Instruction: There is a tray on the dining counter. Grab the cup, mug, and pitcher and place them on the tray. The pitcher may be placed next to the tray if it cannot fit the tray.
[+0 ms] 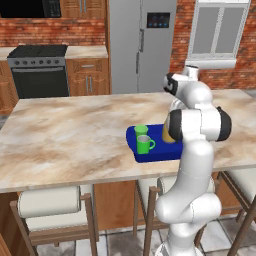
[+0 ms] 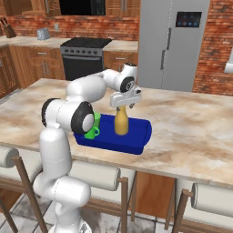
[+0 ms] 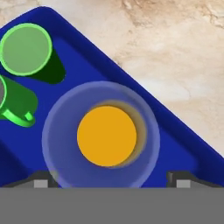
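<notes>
A: Claw (image 2: 122, 103) state?
B: Fingers spread apart, hanging right over the pitcher (image 2: 121, 123) neck, gripping nothing. In the hand view both tips sit wide on either side of the yellow pitcher top.
A: Pitcher position?
B: Upright on the tray (image 2: 136, 136), about mid-tray in the right base view. The left base view mostly hides it behind the arm, just an edge showing.
A: Tray?
B: Blue, flat on the worktop (image 1: 65, 130), near the front edge, above the stools (image 1: 50, 202).
A: Cup and mug?
B: Both on the tray, at the end away from the pitcher. Cup (image 1: 141, 131) toward the back, mug (image 1: 145, 144) just in front of it, close beside, can't tell if touching. Mug handle points toward the pitcher side in the left base view. Hand view looks down into both, cup (image 3: 25, 49) rim open, mug (image 3: 15, 105) cut off at the frame edge.
A: Background?
B: Fridge (image 1: 142, 45), stove (image 1: 39, 70), brick wall. Done.
</notes>
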